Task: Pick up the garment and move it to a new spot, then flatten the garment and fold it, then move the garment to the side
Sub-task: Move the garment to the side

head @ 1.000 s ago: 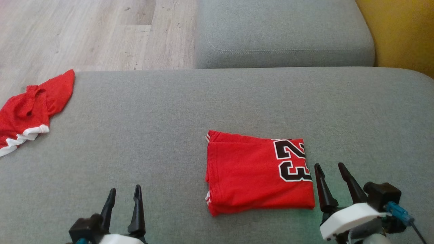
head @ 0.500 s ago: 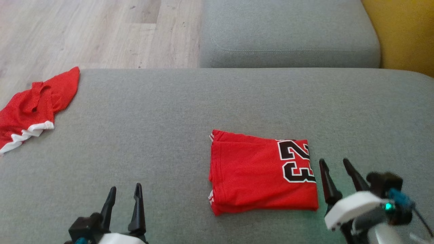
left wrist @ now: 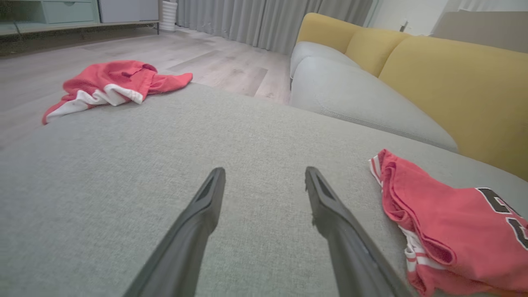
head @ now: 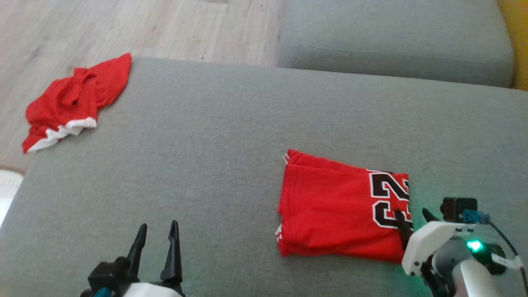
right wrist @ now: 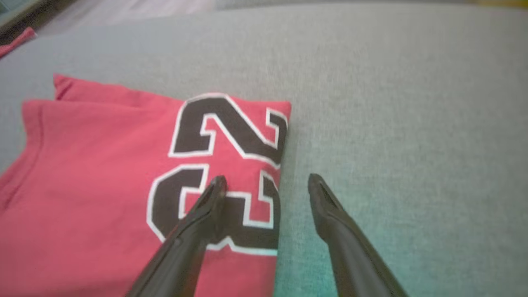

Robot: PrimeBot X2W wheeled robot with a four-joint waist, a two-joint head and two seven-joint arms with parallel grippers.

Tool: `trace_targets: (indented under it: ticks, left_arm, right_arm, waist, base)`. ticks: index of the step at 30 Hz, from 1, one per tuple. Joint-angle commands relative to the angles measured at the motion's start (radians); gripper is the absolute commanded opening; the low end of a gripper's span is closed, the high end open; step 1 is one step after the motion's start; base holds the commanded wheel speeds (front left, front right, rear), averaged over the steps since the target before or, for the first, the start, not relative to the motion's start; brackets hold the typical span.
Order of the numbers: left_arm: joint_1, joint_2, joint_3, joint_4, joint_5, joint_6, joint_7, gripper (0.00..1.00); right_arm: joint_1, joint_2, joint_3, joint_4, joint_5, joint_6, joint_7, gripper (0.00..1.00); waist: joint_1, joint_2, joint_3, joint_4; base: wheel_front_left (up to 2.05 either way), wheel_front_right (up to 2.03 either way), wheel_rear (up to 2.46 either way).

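black number 23 (right wrist: 225, 117) with white outline, on folded red garment (right wrist: 82, 185)

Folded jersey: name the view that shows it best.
Head view: the jersey lies nearly whole, seen from above. The left wrist view catches its layered end, cropped at the frame edge. The right wrist view gives a close, blurred, cropped look at the number.

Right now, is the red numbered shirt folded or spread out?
Folded. The jersey lies as a compact rectangle on the grey cushion, layered edges stacked at one side.
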Motion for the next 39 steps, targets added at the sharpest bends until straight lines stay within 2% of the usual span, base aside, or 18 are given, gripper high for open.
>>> trace_targets:
  ticks: [1, 5, 6, 7, 8, 10, 14, 17, 30, 35, 39]
  left_arm:
    - [-0.064, 0.019, 0.031, -0.035, 0.008, 0.008, -0.005, 1.0]
    - [-0.071, 0.02, 0.036, -0.04, 0.01, 0.011, -0.009, 1.0]
    - [-0.073, 0.019, 0.037, -0.041, 0.01, 0.012, -0.01, 1.0]
    - [-0.074, 0.018, 0.038, -0.041, 0.011, 0.013, -0.011, 1.0]
    - [-0.075, 0.018, 0.039, -0.042, 0.011, 0.014, -0.012, 1.0]
    - [-0.076, 0.018, 0.039, -0.043, 0.012, 0.015, -0.014, 1.0]
    - [-0.083, 0.015, 0.034, -0.051, 0.017, 0.014, -0.016, 1.0]
    - [-0.092, 0.008, 0.037, -0.06, 0.014, 0.013, -0.019, 1.0]
    - [-0.211, 0.008, 0.05, -0.073, 0.043, -0.005, -0.023, 1.0]
    - [-0.257, 0.006, 0.039, -0.071, 0.058, -0.008, -0.012, 1.0]
    - [-0.274, 0.006, 0.035, -0.069, 0.064, -0.008, -0.008, 1.0]
  right_arm:
    - [-0.062, -0.004, 0.01, -0.007, -0.008, 0.007, 0.008, 1.0]
    - [-0.095, -0.004, -0.009, 0.069, -0.012, 0.007, 0.03, 1.0]
    - [-0.104, -0.004, -0.006, 0.083, -0.011, 0.007, 0.037, 0.86]
    - [-0.114, -0.004, -0.002, 0.093, -0.009, 0.007, 0.04, 0.47]
    - [-0.123, -0.004, 0.003, 0.102, -0.006, 0.007, 0.043, 0.4]
    - [-0.141, -0.004, 0.013, 0.114, -0.004, 0.007, 0.046, 0.0]
    - [-0.19, -0.005, 0.012, 0.115, 0.0, 0.007, 0.025, 0.0]
    - [-0.236, -0.013, -0.002, 0.106, -0.007, 0.007, 0.005, 0.0]
    - [-0.417, -0.065, -0.036, 0.052, -0.02, 0.007, -0.007, 0.0]
    - [-0.45, -0.068, -0.041, 0.058, -0.025, 0.007, -0.024, 0.0]
    - [-0.477, -0.063, -0.053, 0.068, -0.033, 0.007, -0.043, 0.0]
  waist:
    - [-0.0001, 0.0, 0.024, 0.026]
    - [-0.0001, 0.0, 0.06, 0.049]
    - [-0.0001, 0.0, 0.065, 0.049]
    - [-0.0001, 0.0, 0.069, 0.049]
    - [-0.0001, 0.0, 0.074, 0.047]
    - [-0.0001, 0.0, 0.081, 0.038]
    - [-0.0001, 0.0, 0.098, -0.001]
    - [-0.0001, 0.0, 0.12, -0.057]
    - [-0.0001, 0.0, 0.267, -0.415]
    - [-0.0001, 0.0, 0.296, -0.475]
    - [-0.0001, 0.0, 0.308, -0.494]
  base:
    - [0.0, 0.0, 0.0]
    - [0.0, 0.0, 0.0]
    - [0.0, 0.0, 0.0]
    - [0.0, 0.0, 0.0]
    - [0.0, 0.0, 0.0]
    - [0.0, 0.0, 0.0]
    - [0.0, 0.0, 0.0]
    - [0.0, 0.0, 0.0]
    - [0.0, 0.0, 0.0]
    - [0.0, 0.0, 0.0]
    - [0.0, 0.0, 0.0]
